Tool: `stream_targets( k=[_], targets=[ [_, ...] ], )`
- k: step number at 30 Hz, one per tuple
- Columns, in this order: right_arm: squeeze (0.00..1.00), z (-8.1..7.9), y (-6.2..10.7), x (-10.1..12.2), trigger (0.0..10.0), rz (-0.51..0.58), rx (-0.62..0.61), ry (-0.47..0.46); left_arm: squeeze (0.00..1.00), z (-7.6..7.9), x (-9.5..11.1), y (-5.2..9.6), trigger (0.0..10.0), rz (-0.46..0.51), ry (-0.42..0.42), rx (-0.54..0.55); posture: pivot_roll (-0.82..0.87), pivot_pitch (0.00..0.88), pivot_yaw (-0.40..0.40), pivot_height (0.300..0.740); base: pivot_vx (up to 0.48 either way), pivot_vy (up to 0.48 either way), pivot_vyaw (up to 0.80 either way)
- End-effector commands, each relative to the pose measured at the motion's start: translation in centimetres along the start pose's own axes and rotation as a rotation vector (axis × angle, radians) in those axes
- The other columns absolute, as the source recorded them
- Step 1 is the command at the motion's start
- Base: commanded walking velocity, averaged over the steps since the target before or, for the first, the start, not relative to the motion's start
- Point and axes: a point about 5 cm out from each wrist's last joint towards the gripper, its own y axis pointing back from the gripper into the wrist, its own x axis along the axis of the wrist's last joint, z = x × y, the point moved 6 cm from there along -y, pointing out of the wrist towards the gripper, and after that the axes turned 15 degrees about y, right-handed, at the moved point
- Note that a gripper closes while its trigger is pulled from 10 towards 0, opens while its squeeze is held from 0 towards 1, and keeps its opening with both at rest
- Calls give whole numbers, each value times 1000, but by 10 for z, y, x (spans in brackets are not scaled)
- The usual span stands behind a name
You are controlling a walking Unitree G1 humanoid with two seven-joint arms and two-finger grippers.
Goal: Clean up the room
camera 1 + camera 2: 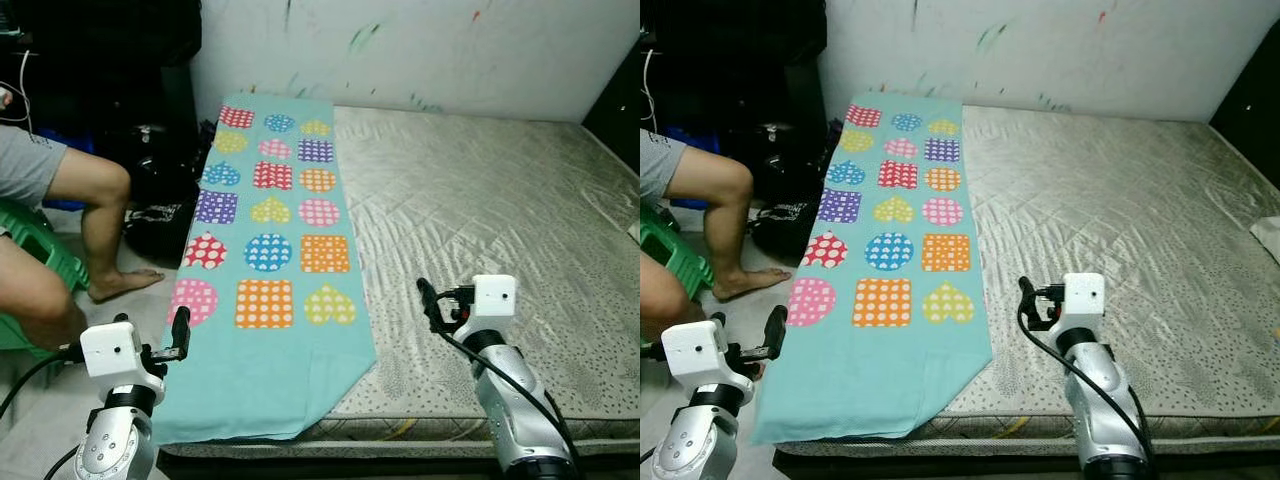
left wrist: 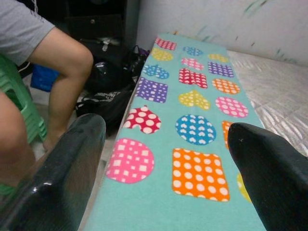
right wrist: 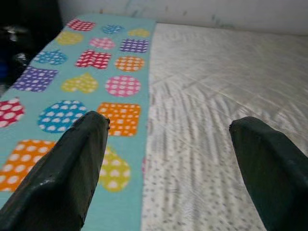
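Note:
A teal cloth (image 1: 270,250) printed with dotted hearts, circles and squares lies flat along the left side of a bare beige mattress (image 1: 480,210); its near corner hangs over the front edge. My left gripper (image 1: 180,333) hovers over the cloth's near left edge, open and empty, its fingers (image 2: 72,159) wide apart above a pink circle. My right gripper (image 1: 430,303) is open and empty too, held above the mattress just right of the cloth's near right edge; its fingers (image 3: 77,159) straddle the border between cloth and mattress.
A person (image 1: 60,200) sits on a green stool (image 1: 40,250) left of the mattress, one bare foot on the floor. Black bags (image 1: 160,200) lie against the mattress side. A white item (image 1: 1265,238) rests at the far right edge. A paint-marked wall (image 1: 420,50) runs behind.

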Motion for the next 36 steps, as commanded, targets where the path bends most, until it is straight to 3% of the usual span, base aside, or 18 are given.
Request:
stream_targets(
  k=[1,12,18,36],
  targets=[
    [0,2,1,2,10000,4,-6,-2,0,4,2,-1,10000,0,-13,-10,16,56,-72,740,0,0,0],
    [0,8,-3,17,10000,60,-92,-49,0,31,2,-26,10000,-22,-9,-119,-29,23,35,740,0,0,0],
    [0,10,-1,16,10000,64,-106,-56,0,34,5,-33,10000,-21,-15,-138,-36,23,41,740,0,0,0],
    [0,11,1,14,10000,50,-68,-35,0,29,4,-24,10000,-22,4,-110,-13,69,-9,740,0,0,-536]
  ],
)
